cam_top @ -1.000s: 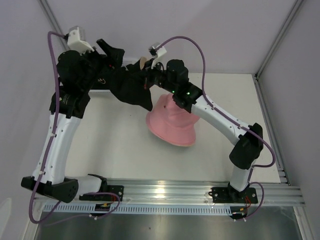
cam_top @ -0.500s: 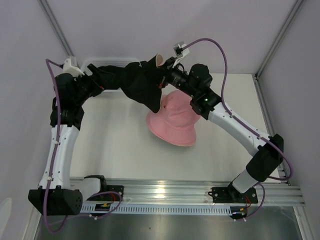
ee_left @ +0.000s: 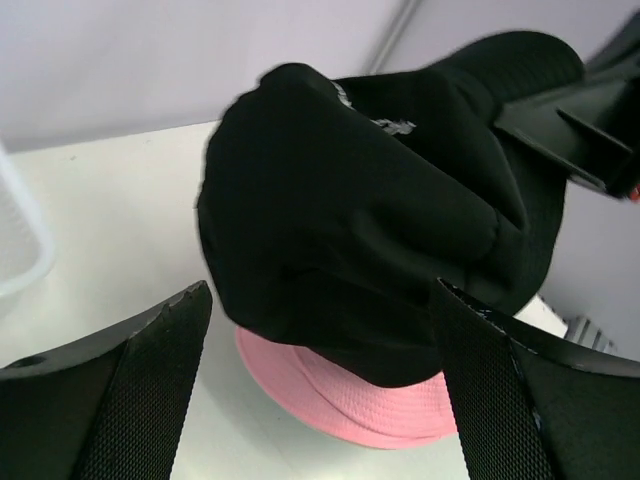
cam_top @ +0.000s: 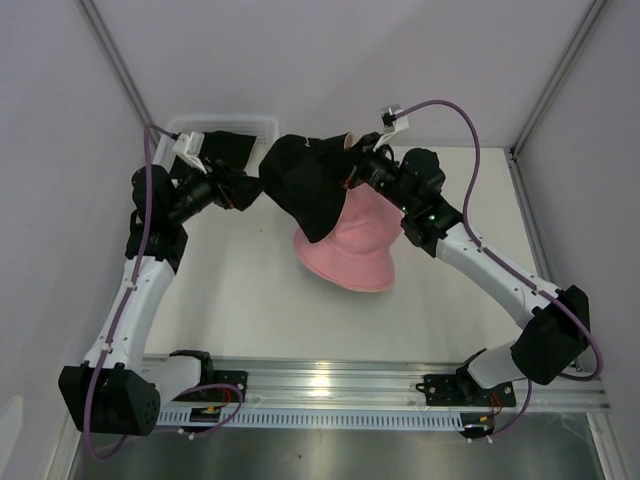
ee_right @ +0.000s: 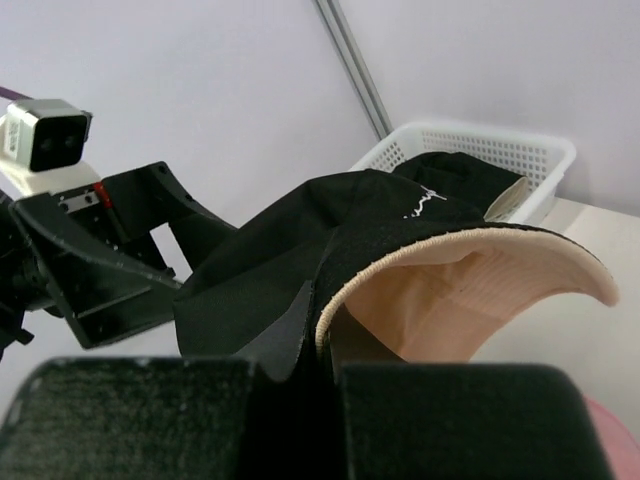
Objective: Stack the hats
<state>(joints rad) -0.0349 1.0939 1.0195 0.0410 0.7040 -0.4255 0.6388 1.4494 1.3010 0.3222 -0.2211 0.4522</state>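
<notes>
A black hat (cam_top: 305, 185) with a cream lining (ee_right: 450, 290) hangs above the left part of a pink hat (cam_top: 350, 250) that lies on the table. My right gripper (cam_top: 352, 172) is shut on the black hat's brim, which shows pinched between its fingers in the right wrist view (ee_right: 325, 365). My left gripper (cam_top: 245, 190) is at the black hat's left side with its jaws wide apart. In the left wrist view (ee_left: 322, 290) the black hat (ee_left: 350, 220) bears a small light mark and hangs over the pink hat (ee_left: 340, 400).
A white mesh basket (cam_top: 262, 124) stands at the back left corner, also in the right wrist view (ee_right: 500, 150), with dark fabric inside. Walls and frame posts close in the back and both sides. The arm bases sit on the rail at the near edge.
The right arm has carried the black hat to the right, over the pink hat. It still hangs from the right gripper, and the left jaws stand open.
</notes>
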